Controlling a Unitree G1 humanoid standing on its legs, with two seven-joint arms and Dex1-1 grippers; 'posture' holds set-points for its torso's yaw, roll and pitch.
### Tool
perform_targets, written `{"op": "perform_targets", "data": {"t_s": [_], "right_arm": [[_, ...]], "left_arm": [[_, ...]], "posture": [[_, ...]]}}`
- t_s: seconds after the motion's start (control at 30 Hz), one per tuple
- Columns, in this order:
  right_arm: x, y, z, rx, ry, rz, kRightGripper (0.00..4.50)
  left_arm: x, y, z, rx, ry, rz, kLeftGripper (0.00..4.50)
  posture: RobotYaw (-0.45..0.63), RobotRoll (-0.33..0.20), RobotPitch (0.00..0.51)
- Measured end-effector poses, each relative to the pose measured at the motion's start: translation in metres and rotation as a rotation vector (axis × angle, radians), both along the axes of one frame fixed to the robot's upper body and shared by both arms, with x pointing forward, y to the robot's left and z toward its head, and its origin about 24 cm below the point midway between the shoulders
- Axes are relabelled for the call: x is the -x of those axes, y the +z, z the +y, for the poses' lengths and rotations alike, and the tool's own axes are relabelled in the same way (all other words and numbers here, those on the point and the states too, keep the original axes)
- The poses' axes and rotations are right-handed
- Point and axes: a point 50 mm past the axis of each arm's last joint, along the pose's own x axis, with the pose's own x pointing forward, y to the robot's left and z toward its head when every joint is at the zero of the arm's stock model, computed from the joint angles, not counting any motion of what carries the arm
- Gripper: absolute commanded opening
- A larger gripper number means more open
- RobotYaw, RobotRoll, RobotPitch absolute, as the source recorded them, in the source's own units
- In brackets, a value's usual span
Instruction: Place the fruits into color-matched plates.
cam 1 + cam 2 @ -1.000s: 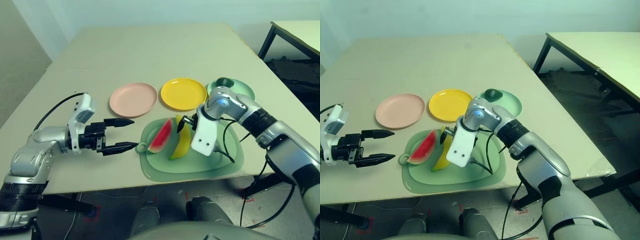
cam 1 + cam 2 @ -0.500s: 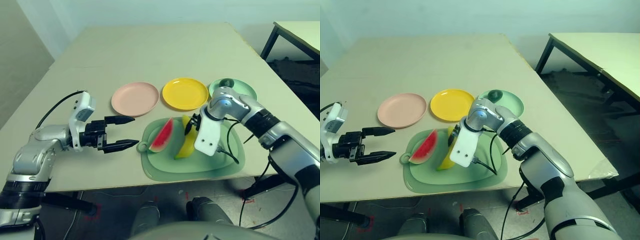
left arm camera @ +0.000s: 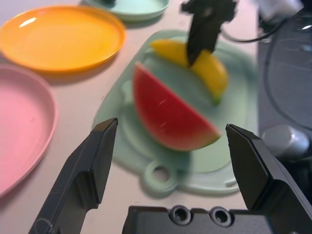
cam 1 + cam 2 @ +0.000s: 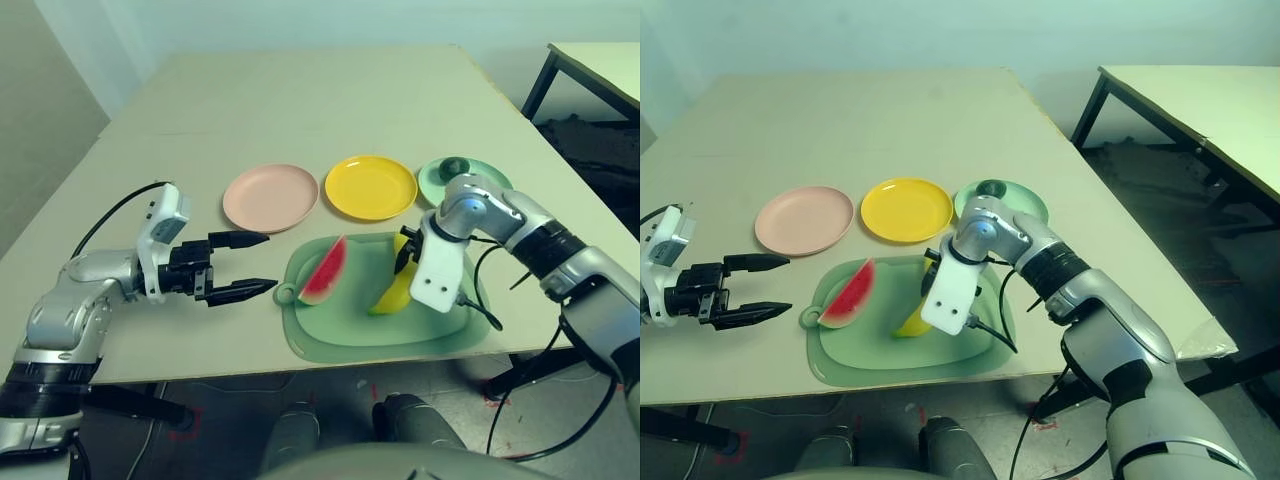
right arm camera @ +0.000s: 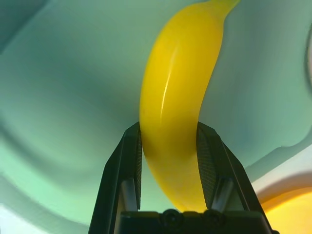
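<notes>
Right pincer (image 5: 168, 161) clamped on yellow banana (image 5: 178, 102) over green mat (image 4: 350, 320), left pincer (image 4: 256, 264) wide open, holding nothing, left of watermelon (image 4: 324, 272)

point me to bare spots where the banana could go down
The yellow plate and the pink plate are bare. The mint green plate holds the avocado. The cutting mat is crowded by the watermelon wedge and right gripper.

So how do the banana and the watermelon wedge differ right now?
The banana is yellow and clamped by the right gripper; the watermelon wedge is red with a green rind and lies free, ungripped. Both are over the green cutting mat, side by side but apart.
</notes>
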Motion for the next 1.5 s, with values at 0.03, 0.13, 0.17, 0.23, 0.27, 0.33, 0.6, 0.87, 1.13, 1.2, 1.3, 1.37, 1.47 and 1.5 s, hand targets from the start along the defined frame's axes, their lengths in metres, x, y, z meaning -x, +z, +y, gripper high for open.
{"op": "perform_targets", "data": {"t_s": [0.03,0.13,0.17,0.23,0.27,0.33,0.6,0.87,1.13,1.2,1.3,1.37,1.47,1.5], "right_arm": [[-0.002,0.001,-0.005,0.006,-0.022,0.002,1.60],[-0.012,0.007,-0.013,0.013,-0.122,0.020,1.60],[-0.017,0.011,-0.015,0.007,-0.159,0.021,1.60],[-0.028,0.025,-0.017,-0.020,-0.223,-0.001,1.60],[-0.031,0.030,-0.018,-0.031,-0.243,-0.010,1.60],[-0.039,0.041,-0.017,-0.069,-0.286,-0.029,1.60],[-0.046,0.038,-0.006,-0.135,-0.311,-0.025,1.60],[-0.065,0.060,0.011,-0.279,-0.424,-0.137,1.60],[-0.075,0.050,0.016,-0.318,-0.532,-0.189,1.60],[-0.077,0.045,0.018,-0.326,-0.570,-0.195,1.60],[-0.080,0.038,0.023,-0.333,-0.640,-0.187,1.60],[-0.081,0.036,0.028,-0.351,-0.675,-0.176,1.60],[-0.083,0.033,0.029,-0.357,-0.710,-0.187,1.60],[-0.083,0.032,0.030,-0.362,-0.726,-0.186,1.60]], "left_arm": [[0.000,-0.001,0.000,0.003,0.009,0.001,4.50],[-0.002,-0.003,-0.001,0.013,0.042,-0.008,4.50],[-0.003,-0.003,-0.001,0.014,0.053,-0.013,4.50],[-0.005,-0.002,-0.001,0.009,0.072,-0.027,4.50],[-0.006,-0.001,-0.001,0.007,0.078,-0.032,4.50],[-0.008,-0.001,-0.002,0.012,0.092,-0.043,4.50],[-0.018,0.007,-0.003,0.128,0.179,-0.102,4.50],[-0.019,0.010,-0.008,0.166,0.228,-0.114,4.50],[-0.017,0.009,-0.014,0.170,0.239,-0.108,4.50],[-0.017,0.008,-0.014,0.174,0.247,-0.105,4.50],[-0.018,0.008,-0.015,0.178,0.260,-0.107,4.50],[-0.018,0.008,-0.015,0.178,0.261,-0.108,4.50],[-0.018,0.008,-0.015,0.176,0.260,-0.108,4.50],[-0.018,0.008,-0.014,0.177,0.261,-0.107,4.50]], "posture": [[-0.04,0.000,0.050],[-0.04,0.000,0.046],[-0.05,0.000,0.042],[-0.05,0.000,0.039],[-0.05,0.000,0.038],[-0.05,0.000,0.037],[-0.04,0.000,0.042],[-0.03,0.000,0.047],[-0.03,0.000,0.054],[-0.03,0.000,0.055],[-0.03,0.000,0.058],[-0.03,0.000,0.058],[-0.03,0.000,0.060],[-0.03,0.000,0.060]]}}
